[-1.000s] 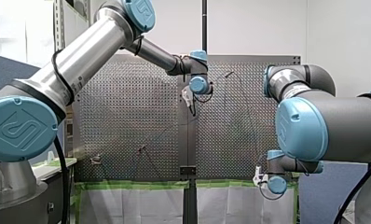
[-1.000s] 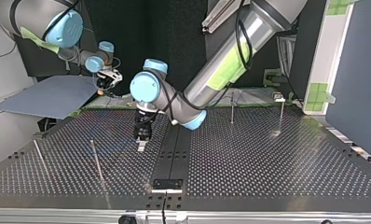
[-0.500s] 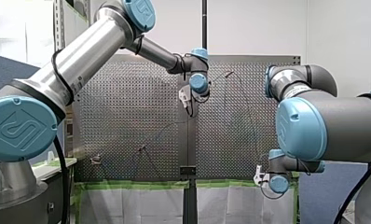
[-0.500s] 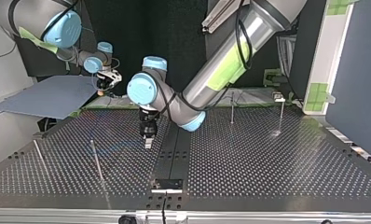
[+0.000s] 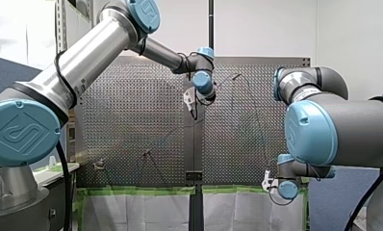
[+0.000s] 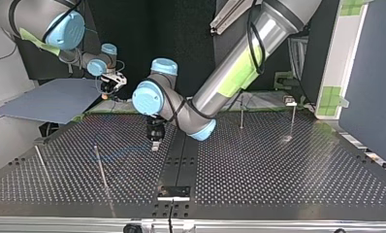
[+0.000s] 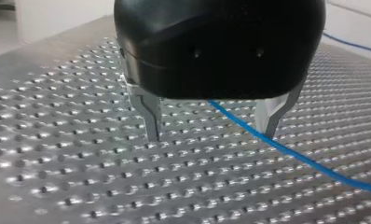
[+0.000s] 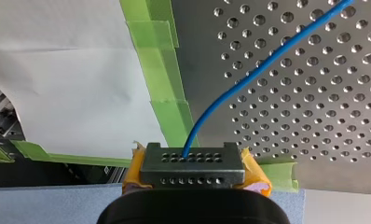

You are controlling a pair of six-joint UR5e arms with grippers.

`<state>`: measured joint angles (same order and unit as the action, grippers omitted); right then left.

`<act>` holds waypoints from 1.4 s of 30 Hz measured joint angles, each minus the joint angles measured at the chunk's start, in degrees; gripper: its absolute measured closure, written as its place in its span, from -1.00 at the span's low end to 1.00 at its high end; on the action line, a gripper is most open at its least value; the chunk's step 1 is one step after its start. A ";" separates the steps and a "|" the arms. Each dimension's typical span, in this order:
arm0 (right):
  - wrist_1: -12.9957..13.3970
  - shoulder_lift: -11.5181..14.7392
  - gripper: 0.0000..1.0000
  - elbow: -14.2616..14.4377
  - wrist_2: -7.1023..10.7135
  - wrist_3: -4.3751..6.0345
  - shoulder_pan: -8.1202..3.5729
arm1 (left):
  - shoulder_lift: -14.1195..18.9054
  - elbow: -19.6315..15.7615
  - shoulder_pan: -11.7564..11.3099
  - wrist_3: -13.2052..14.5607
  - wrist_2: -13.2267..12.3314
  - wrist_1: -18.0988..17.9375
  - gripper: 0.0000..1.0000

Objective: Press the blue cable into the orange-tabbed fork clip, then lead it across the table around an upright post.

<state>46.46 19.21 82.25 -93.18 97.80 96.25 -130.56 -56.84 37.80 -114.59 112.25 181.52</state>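
Observation:
The blue cable [image 7: 295,156] lies on the perforated table [image 7: 72,140] and runs under one metal finger [image 7: 269,119] of my left gripper [image 7: 210,135]. That black gripper is open just above the table and holds nothing. In the top view it [image 6: 154,144] hangs left of the table's dark middle strip, with a faint stretch of cable [image 6: 118,154] beside it. My right gripper [image 8: 193,161] is shut on the blue cable [image 8: 230,88] off the table's taped edge, yellow pads on both sides. It [image 6: 111,85] sits at the top view's back left.
Thin upright posts stand at the top view's front left [image 6: 102,170] [image 6: 40,162] and back right [image 6: 241,112] [image 6: 293,116]. A small clip [image 5: 99,164] sits near the front view's lower left. Green tape [image 8: 167,84] lines the table's edge.
My left gripper has shifted a little toward the top view's right and back, its wrist turning. The right arm has barely moved.

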 joint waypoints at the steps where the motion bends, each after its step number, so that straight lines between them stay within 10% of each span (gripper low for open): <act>1: -0.01 0.00 1.00 0.00 0.00 0.01 0.01 | 0.00 0.00 -0.07 -0.01 -0.62 0.71 -0.98; 24: -0.04 -0.08 1.00 0.02 0.19 0.03 0.01 | 0.21 0.01 -1.04 -0.43 -6.18 12.60 -0.98; 42: 0.03 -0.08 1.00 -0.01 0.39 0.04 -0.11 | 9.37 0.00 0.94 2.07 -6.45 15.37 -0.98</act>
<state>46.49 19.13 82.24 -92.78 97.84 96.14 -121.19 -56.85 38.74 -112.52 105.80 196.89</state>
